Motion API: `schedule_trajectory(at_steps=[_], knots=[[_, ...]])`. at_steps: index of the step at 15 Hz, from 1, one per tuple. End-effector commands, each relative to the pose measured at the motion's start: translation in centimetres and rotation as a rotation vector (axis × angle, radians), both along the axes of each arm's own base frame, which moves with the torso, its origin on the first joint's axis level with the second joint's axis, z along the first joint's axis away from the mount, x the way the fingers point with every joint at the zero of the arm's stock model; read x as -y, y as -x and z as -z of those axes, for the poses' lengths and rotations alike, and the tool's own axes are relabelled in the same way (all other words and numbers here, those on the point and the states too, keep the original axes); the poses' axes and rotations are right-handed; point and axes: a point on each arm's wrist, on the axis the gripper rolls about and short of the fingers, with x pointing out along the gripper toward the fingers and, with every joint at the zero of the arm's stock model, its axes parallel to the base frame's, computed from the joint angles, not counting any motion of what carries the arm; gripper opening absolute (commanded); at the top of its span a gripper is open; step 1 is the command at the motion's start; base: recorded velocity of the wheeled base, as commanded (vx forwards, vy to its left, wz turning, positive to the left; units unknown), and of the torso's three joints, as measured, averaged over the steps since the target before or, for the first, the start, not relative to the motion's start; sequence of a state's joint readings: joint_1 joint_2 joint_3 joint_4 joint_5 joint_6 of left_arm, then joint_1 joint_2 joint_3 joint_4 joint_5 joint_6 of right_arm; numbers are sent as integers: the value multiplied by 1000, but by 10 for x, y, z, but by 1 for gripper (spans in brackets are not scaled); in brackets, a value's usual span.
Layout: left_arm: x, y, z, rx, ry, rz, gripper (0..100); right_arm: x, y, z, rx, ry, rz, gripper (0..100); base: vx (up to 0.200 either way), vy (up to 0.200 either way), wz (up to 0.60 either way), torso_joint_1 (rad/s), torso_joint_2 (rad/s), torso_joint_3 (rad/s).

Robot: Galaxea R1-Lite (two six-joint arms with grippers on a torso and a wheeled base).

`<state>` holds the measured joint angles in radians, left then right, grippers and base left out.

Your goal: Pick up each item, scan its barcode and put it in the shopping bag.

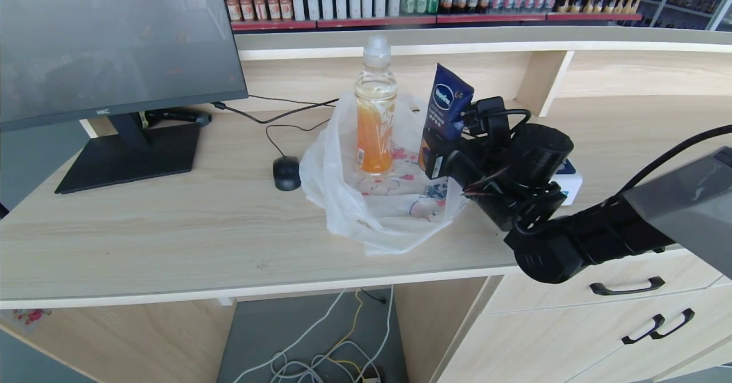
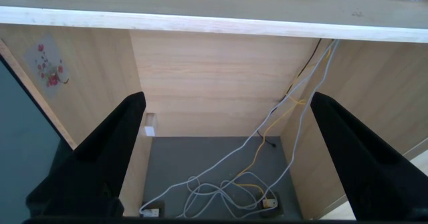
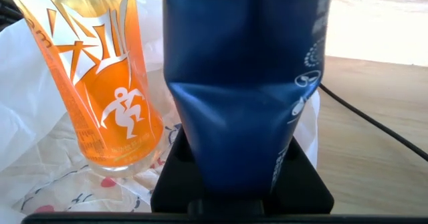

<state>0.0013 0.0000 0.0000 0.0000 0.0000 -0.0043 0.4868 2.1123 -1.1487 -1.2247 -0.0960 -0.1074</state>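
Observation:
A dark blue tube (image 1: 447, 110) stands upright in my right gripper (image 1: 441, 157), which is shut on its lower end just above the right rim of the white plastic shopping bag (image 1: 343, 200). In the right wrist view the blue tube (image 3: 247, 83) is close up, clamped at its base. An orange drink bottle (image 1: 375, 108) with a clear cap stands upright inside the bag, just left of the tube; the bottle (image 3: 100, 83) shows beside it. My left gripper (image 2: 227, 164) hangs open below the counter edge, its dark fingers (image 2: 100, 164) spread over the cable space.
A monitor (image 1: 108, 46) on a stand sits at the counter's left, with a black mouse (image 1: 286, 172) and its cable beside the bag. A white box (image 1: 569, 182) lies behind my right arm. Drawers (image 1: 629, 291) are below right, loose cables (image 1: 320, 354) under the counter.

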Motion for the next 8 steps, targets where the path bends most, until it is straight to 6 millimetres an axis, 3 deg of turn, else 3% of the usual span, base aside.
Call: schedule_trajectory(at_steps=[1,8], knots=[[0,0,0,0,0,0,100,-2,-1,5,-13,9,-3,0,0,0,0,0,0,0],[0,0,0,0,0,0,100,-7,-5,18,-37,23,-6,0,0,0,0,0,0,0]])
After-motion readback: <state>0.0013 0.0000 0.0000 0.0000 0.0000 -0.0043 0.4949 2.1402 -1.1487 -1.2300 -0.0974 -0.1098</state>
